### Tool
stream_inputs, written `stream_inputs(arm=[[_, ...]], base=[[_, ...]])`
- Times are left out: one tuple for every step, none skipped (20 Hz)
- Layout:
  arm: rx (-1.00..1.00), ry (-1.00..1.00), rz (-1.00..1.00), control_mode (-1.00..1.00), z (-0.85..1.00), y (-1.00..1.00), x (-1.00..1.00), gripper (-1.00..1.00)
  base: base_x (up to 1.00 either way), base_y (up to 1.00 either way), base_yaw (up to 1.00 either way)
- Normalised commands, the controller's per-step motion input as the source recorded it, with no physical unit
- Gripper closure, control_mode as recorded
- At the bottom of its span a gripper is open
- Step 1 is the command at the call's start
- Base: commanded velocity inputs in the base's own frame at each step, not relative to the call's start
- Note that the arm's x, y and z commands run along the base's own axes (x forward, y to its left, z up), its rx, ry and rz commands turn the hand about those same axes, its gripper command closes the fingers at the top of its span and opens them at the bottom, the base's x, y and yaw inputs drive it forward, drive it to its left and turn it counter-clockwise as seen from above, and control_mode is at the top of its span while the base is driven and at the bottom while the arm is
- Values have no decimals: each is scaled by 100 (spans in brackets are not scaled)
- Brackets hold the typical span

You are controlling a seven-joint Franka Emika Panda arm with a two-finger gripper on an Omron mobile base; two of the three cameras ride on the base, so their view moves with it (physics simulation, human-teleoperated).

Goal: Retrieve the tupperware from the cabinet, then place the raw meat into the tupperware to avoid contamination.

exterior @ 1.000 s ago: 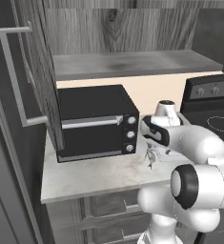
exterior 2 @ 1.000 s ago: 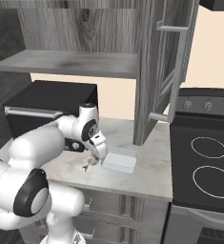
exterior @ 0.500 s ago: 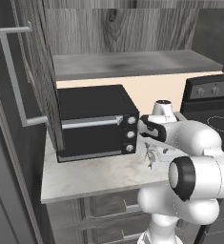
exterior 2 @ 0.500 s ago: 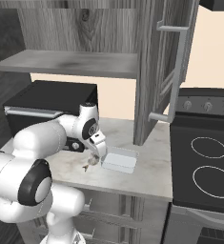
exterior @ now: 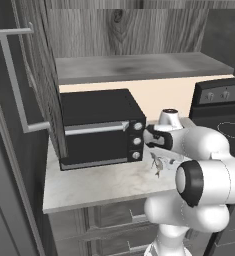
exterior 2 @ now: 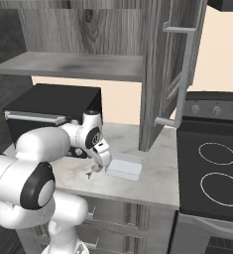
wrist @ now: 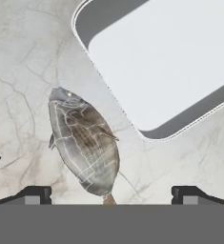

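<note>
The raw meat [wrist: 83, 143], a pale grey-tan lump with darker streaks, lies on the marble counter [wrist: 18, 71]; it also shows as a small lump [exterior 2: 92, 171] [exterior: 157, 165]. My gripper [wrist: 111, 196] hangs open just above it, and the two fingertips [wrist: 33, 194] stand wide apart on either side without touching it. The tupperware [wrist: 166, 62] [exterior 2: 124, 167] sits empty on the counter right beside the meat. The hand [exterior 2: 100, 155] points down between the black oven and the tupperware. The cabinet [exterior 2: 167, 74] stands open above, its shelf [exterior: 139, 67] bare.
A black toaster oven [exterior: 101, 127] with three knobs stands on the counter's left part, close to the hand. A black stove [exterior 2: 212, 163] adjoins the counter on the right. The open cabinet doors [exterior: 19, 85] with long bar handles jut out on both sides.
The arm's elbow has shifted slightly towards the oven, while the hand stays over the meat. The jaws remain wide, and the meat and the tupperware have not moved.
</note>
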Motion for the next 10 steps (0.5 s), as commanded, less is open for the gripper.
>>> stream_inputs(arm=[[0, -2, 0, -100, -18, 6, 10, -100], [0, -1, 0, -100, -19, 9, 14, -100], [0, -1, 0, -100, -18, 8, 13, -100], [0, -1, 0, -100, -18, 9, 13, -100], [0, -3, 0, -100, -18, 14, 15, -100], [0, -3, 0, -100, -18, 17, 17, -100], [0, -2, 0, -100, -18, 20, 20, -100], [0, -2, 0, -100, -19, 20, 19, -100], [0, -1, 0, -100, -20, 16, 16, -100], [0, 0, 0, -100, -18, 5, 7, -100]], base=[[0, 0, 0], [0, 0, 0], [0, 0, 0], [0, 0, 0], [0, 0, 0], [0, 0, 0], [0, 0, 0], [0, 0, 0], [0, 0, 0], [0, 0, 0]])
